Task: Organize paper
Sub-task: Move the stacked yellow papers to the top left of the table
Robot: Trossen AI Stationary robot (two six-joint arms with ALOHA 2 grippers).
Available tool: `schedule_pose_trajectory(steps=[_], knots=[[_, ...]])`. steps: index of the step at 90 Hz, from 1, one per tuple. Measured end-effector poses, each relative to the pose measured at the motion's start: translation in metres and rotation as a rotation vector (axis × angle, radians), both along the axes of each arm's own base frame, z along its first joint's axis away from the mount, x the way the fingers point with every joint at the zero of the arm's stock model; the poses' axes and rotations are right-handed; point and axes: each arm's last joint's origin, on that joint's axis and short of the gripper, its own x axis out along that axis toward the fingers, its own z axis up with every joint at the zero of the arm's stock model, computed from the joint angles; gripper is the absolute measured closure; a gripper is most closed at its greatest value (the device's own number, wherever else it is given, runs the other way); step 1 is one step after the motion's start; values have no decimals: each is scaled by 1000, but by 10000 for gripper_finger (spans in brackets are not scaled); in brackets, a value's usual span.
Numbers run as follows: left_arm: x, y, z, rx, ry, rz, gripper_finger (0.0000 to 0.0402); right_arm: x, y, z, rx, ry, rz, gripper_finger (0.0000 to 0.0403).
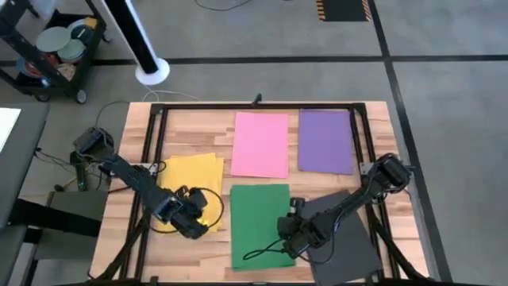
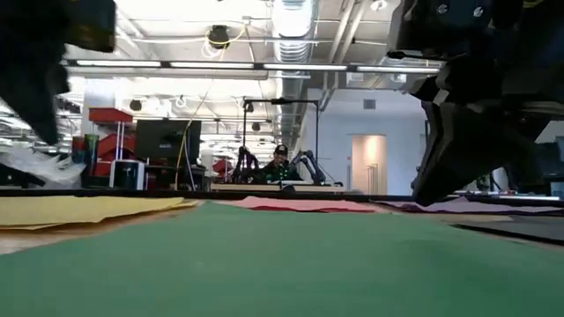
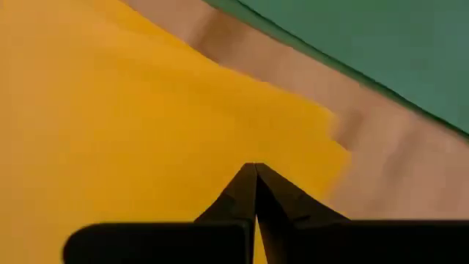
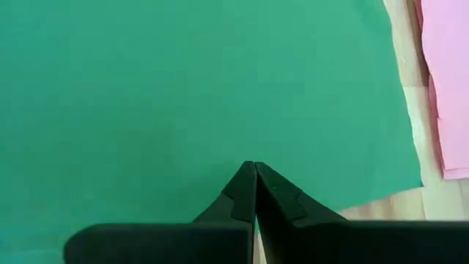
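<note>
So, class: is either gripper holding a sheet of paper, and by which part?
Neither. The left gripper is shut over the yellow sheet, the right gripper shut over the green sheet.

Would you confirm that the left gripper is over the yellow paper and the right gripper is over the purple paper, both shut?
Not quite: the right gripper is over the green paper, not the purple paper, as the right wrist and high views show. The rest holds: the left gripper is over the yellow paper, and both are shut.
</note>
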Motion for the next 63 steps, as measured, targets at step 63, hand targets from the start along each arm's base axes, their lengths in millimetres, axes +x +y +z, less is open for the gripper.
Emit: schedule_pose_trajectory(steps=[63], knots=[[-53, -85, -58, -130, 57, 134, 401, -4, 6, 0, 17, -13, -8, 403]])
